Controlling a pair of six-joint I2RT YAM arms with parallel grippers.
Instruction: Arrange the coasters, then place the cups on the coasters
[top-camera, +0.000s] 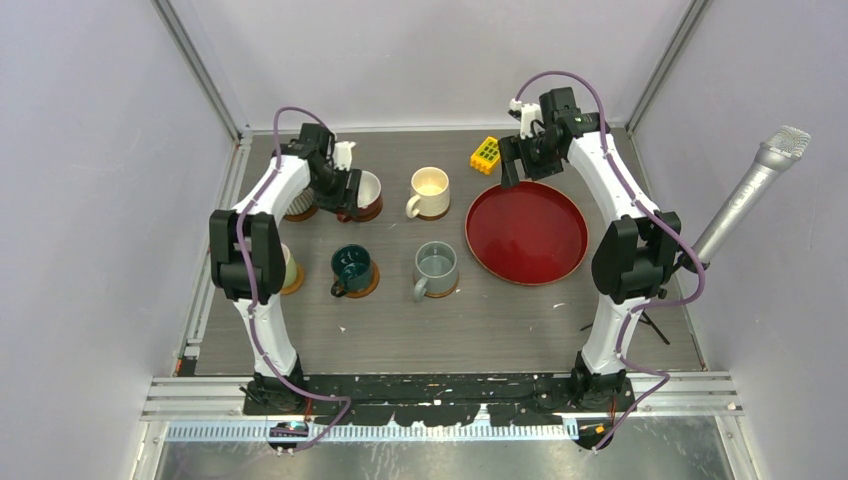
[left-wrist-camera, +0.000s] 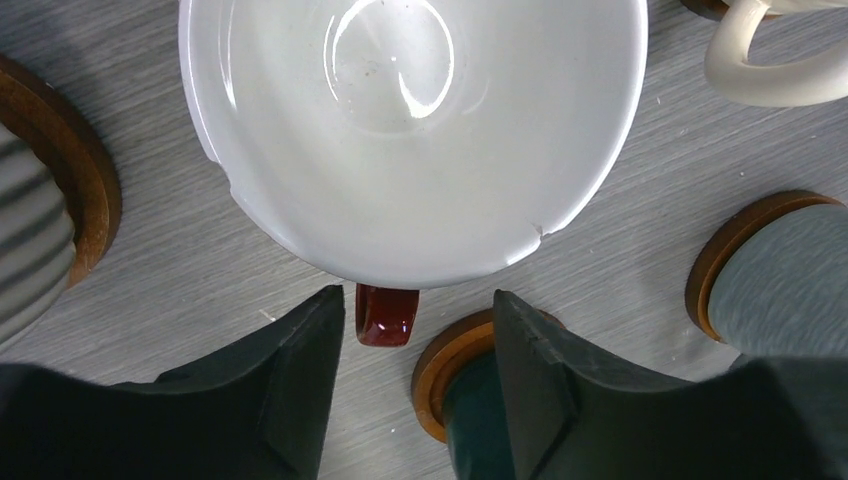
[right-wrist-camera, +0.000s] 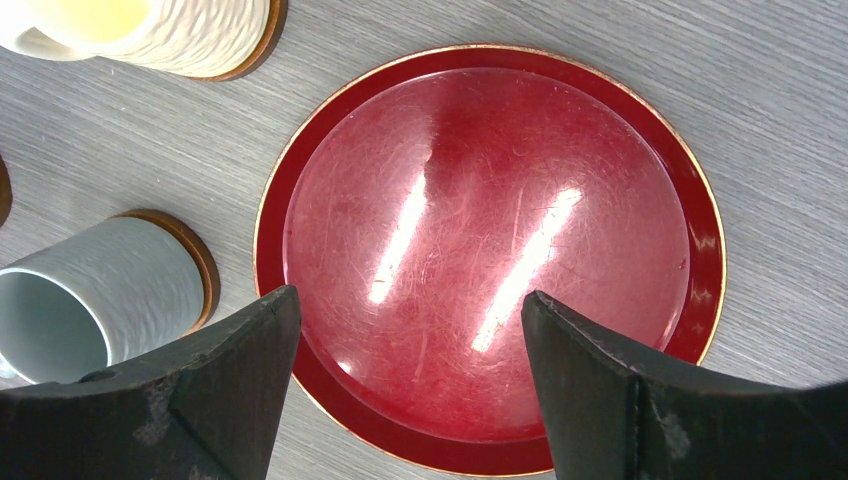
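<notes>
The brown cup, white inside, stands on a coaster at the back left. My left gripper is open, its fingers on either side of the cup's brown handle with a gap on each side. In the top view the left gripper is at that cup's near-left side. The cream cup, teal cup and grey cup each stand on a coaster. The ribbed cup and pale green cup are partly hidden by the left arm. My right gripper hangs open and empty.
The big glossy red tray lies at the right, under the right gripper. A yellow toy block sits behind the tray. Walls close in the table at the back and both sides.
</notes>
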